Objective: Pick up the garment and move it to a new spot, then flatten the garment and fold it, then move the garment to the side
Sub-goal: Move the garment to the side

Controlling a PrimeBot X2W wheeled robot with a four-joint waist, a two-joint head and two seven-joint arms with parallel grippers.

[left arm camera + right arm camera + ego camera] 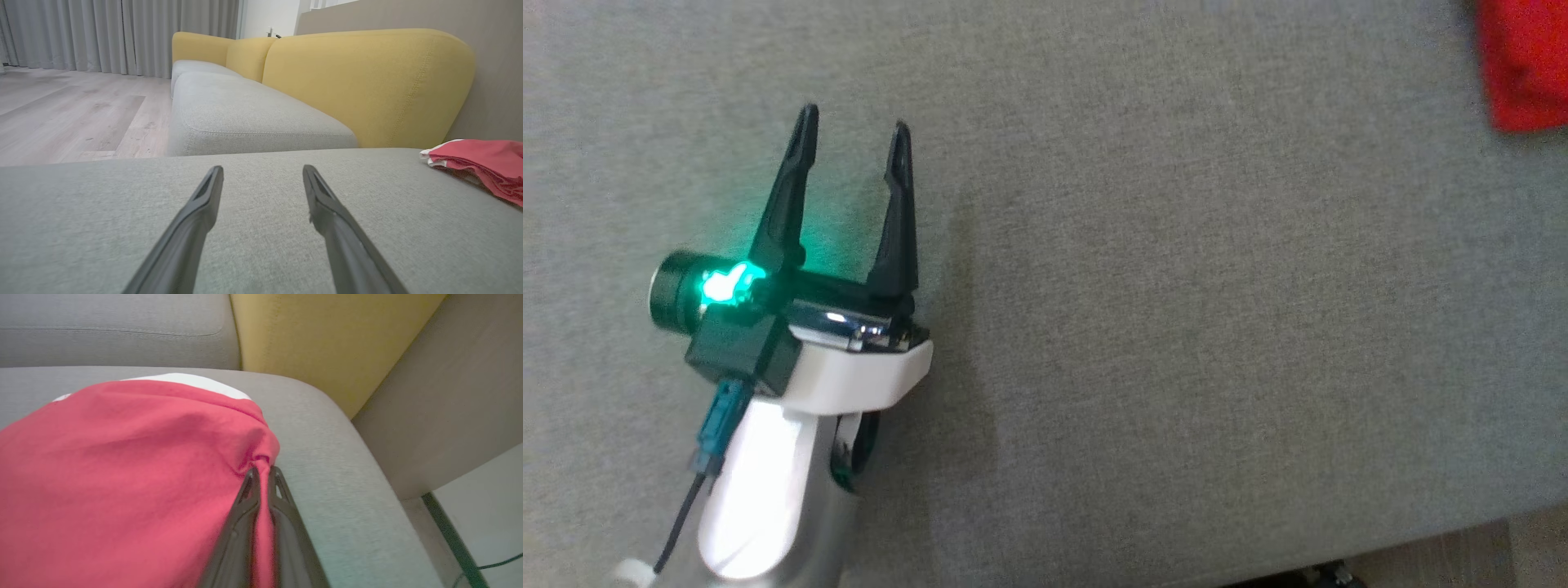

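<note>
The left gripper (854,118) hangs just over the grey seat (1176,286) in the head view. Its two dark fingers stand wide apart, and nothing is between them. A green light (723,286) glows at the bottom of the fingers and turns the cloth next to it green. A thin dark cable (682,514) runs down beside the pale arm.

The red garment (1523,65) sits in the top right corner of the head view. It lies on the same grey seat, well apart from the left gripper.

In the left wrist view, the garment (482,163) is a low red heap at the right side of the seat. It has a white edge (433,153). Past the seat there is a big yellow back cushion (367,81) and a second seat (253,110), also grey. To the left are a pale wood floor (61,106) and long grey curtains (102,32).

In the right wrist view, the right gripper (264,470) is pinched tight on a fold of the garment (122,465). The red cloth bunches up at the tips of the fingers, and a thin strip of it runs down between them. The rest of the garment spreads out to the left of the gripper and covers much of the seat there. The seat's round corner is bare on the right.
</note>
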